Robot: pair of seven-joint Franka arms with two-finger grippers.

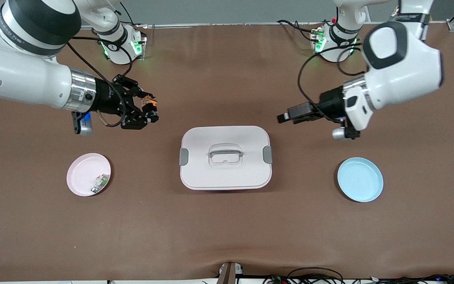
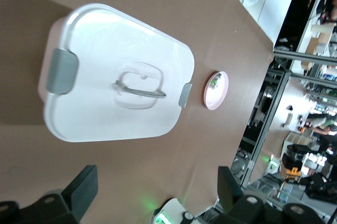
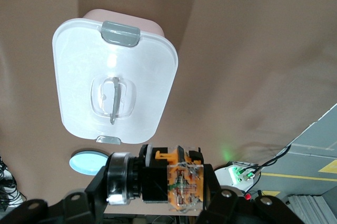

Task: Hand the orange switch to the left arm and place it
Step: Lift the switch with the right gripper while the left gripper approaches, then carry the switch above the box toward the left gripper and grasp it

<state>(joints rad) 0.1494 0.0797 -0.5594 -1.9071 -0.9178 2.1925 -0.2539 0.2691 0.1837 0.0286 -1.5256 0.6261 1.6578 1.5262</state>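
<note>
We held the orange switch clamped in the right gripper, aloft at the box's ten o'clock; light, rigid, best pinched across its body. Left gripper was moving, jaws apart.

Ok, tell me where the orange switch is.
The small orange-capped switch is held in the right hand, up in the air over bare table between the right arm's base and the large white plastic box.

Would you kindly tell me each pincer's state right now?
Left pincer: open, empty.
Right pincer: shut on the orange switch.
</note>
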